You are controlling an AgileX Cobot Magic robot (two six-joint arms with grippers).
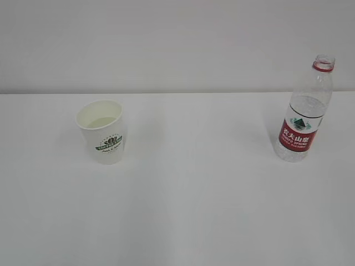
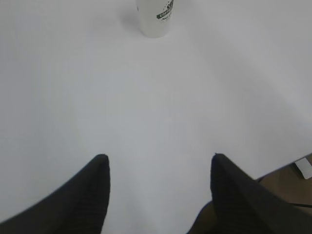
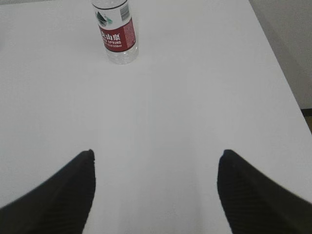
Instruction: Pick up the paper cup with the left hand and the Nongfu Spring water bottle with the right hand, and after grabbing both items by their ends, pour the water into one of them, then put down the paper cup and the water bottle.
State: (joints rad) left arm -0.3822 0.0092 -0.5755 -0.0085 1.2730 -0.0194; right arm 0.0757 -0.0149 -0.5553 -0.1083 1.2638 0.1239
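Over table | left claw apart, empty | right claw apart, empty

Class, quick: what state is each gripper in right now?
Left gripper: open, holding nothing; small white paper cup stands ahead.
Right gripper: open, holding nothing; tall clear red-labelled plastic bottle stands ahead.

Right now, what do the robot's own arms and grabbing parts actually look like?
Only the fingers of each end effector show, and only in the wrist views. The left end effector has two black, tapering fingers with a fine ribbed texture. The right end effector looks the same: two matt black ribbed fingers. No cables, markings or arm links are visible.
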